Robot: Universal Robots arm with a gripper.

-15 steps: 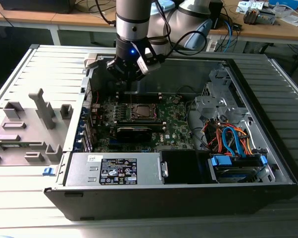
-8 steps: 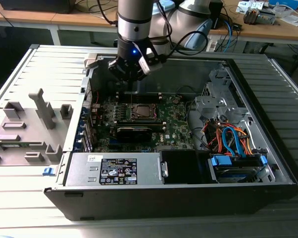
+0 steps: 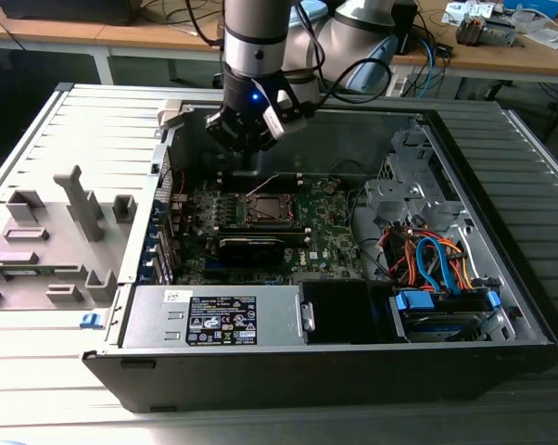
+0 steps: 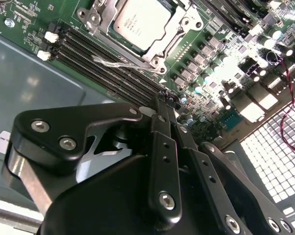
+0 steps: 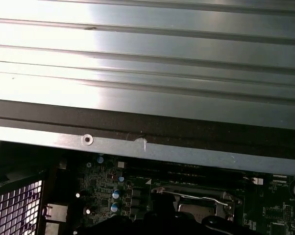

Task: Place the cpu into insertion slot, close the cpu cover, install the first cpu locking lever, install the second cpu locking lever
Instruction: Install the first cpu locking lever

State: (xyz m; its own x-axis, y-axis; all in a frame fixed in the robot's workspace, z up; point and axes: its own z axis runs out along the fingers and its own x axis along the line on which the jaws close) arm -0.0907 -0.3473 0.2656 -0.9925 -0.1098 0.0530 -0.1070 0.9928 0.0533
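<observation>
An open PC case (image 3: 501,315) lies on a ribbed grey bench (image 3: 38,148), with wooden desks (image 3: 501,57) along the top of the exterior view. One arm, one cpu: its end effector (image 3: 251,153) hangs over the board (image 3: 330,227) in the upper middle, fingers (image 4: 163,142) pressed together with nothing between them. The cpu (image 4: 140,22), silver-topped, sits in the slot (image 3: 268,209) mid-frame under the cover (image 4: 174,34), a thin metal frame around it.

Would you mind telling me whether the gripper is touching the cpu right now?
Apart. In the second wrist view the gripper ends over the dark memory slots, and bare board and socket frame lie between its tips and the cpu.
</observation>
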